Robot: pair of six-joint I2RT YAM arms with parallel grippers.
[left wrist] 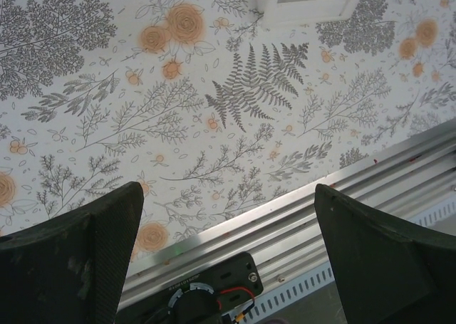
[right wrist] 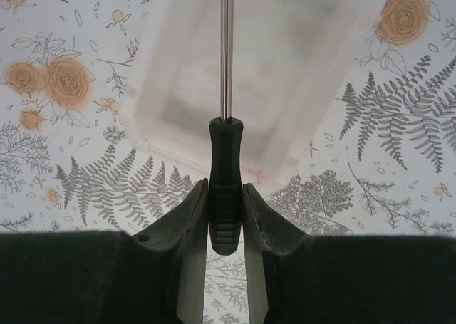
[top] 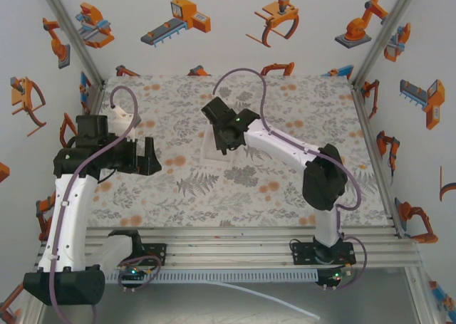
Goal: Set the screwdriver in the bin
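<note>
Right end effector (right wrist: 225, 190) around ribbed-handled black screwdriver (right wrist: 226, 149), above translucent bin (right wrist: 288, 68).

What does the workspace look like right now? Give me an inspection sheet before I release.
Surface: floral-print table, flat.
Job's things: screwdriver clamped by its handle, shaft pointing out over the bin; bin looks empty.
Clutter: nothing seen.
Grippers: left tool open, holding nothing, above the left part of the table; right tool shut on the screwdriver.
Cables: purple cables loop free above both arms.
Surroundings: walls printed with robot pictures.
</note>
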